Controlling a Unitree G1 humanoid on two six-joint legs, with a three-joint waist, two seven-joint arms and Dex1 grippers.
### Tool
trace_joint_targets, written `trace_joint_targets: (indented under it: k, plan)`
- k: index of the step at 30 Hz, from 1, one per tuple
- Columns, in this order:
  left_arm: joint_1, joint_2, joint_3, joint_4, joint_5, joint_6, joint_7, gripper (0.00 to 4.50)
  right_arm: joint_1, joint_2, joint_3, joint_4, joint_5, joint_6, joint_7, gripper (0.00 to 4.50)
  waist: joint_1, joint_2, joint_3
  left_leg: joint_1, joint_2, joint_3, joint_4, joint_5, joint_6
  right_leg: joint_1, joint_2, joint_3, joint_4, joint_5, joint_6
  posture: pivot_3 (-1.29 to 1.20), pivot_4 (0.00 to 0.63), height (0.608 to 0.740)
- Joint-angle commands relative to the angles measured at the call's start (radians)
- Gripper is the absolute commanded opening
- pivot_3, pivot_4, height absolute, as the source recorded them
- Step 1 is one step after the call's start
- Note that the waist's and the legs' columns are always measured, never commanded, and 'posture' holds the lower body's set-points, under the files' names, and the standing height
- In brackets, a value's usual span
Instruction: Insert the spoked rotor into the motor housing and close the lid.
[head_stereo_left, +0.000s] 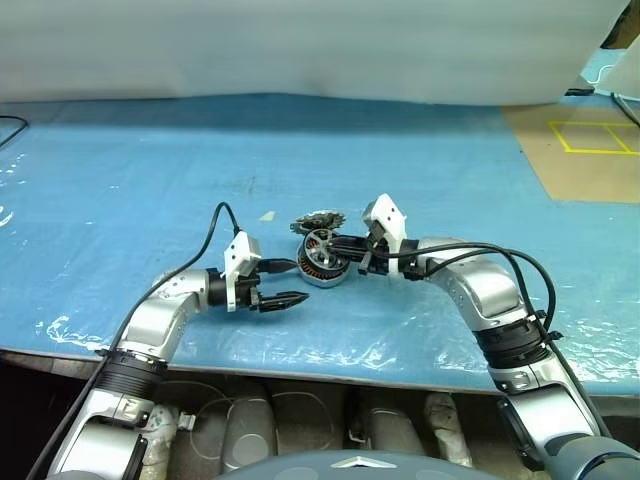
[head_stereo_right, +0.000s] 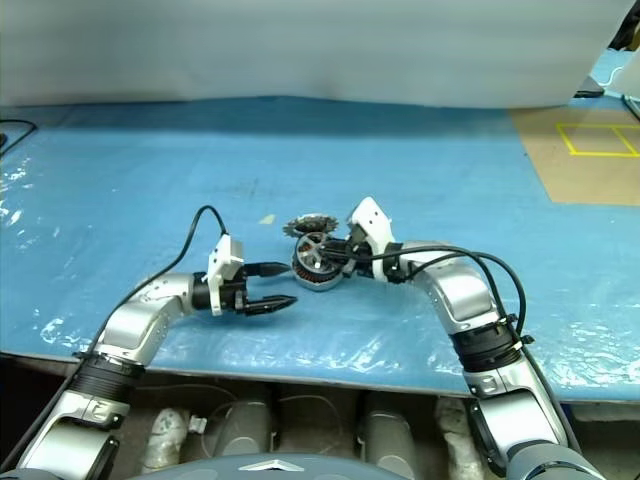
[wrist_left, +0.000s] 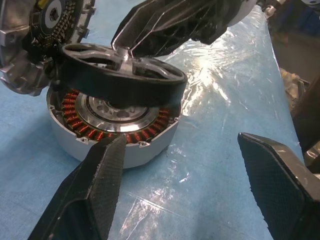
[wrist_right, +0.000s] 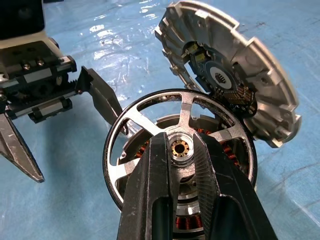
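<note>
My right gripper (wrist_right: 179, 139) is shut on the hub of the spoked rotor (wrist_right: 186, 112), a black-rimmed wheel with silver spokes. It holds the rotor slightly tilted just above the motor housing (wrist_left: 125, 150), whose copper windings (wrist_left: 75, 117) show under the rim. The housing sits on the blue table cover. The lid (wrist_right: 260, 65), a grey ribbed disc with a small circuit board at its centre, leans tilted against the housing's far side. My left gripper (head_stereo_left: 302, 281) stands open on the housing's left, close to it, with nothing between its fingers.
A blue plastic sheet (head_stereo_left: 150, 190) covers the table, whose front edge (head_stereo_left: 330, 365) runs just below my arms. A brown board with yellow tape lines (head_stereo_left: 590, 140) lies at the back right. White cloth (head_stereo_left: 300, 50) hangs along the back.
</note>
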Motion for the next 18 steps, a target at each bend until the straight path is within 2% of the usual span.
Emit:
trace_joint_targets:
  k: [1, 13, 18]
  plan:
    - [-0.007, 0.0, 0.007, -0.001, -0.003, -0.022, -0.005, 3.74, -0.013, -0.007, -0.032, -0.043, 0.021, 0.001, 0.001, 0.25, 0.0, 0.0, 0.0, 0.0, 0.0, 0.0, 0.0, 0.0, 0.0, 0.0, 0.0, 0.0, 0.0, 0.0, 0.0, 0.0, 0.15, 0.74]
    - [0.001, -0.008, 0.001, 0.01, 0.0, -0.04, -0.008, 3.74, -0.031, -0.005, -0.02, -0.038, 0.008, -0.004, -0.015, 0.25, 0.0, 0.0, 0.0, 0.0, 0.0, 0.0, 0.0, 0.0, 0.0, 0.0, 0.0, 0.0, 0.0, 0.0, 0.0, 0.0, 0.15, 0.74]
    - [0.006, -0.006, 0.004, 0.002, -0.002, -0.036, -0.006, 3.74, -0.015, -0.035, 0.031, -0.015, -0.07, -0.07, -0.008, 0.25, 0.0, 0.0, 0.0, 0.0, 0.0, 0.0, 0.0, 0.0, 0.0, 0.0, 0.0, 0.0, 0.0, 0.0, 0.0, 0.0, 0.15, 0.74]
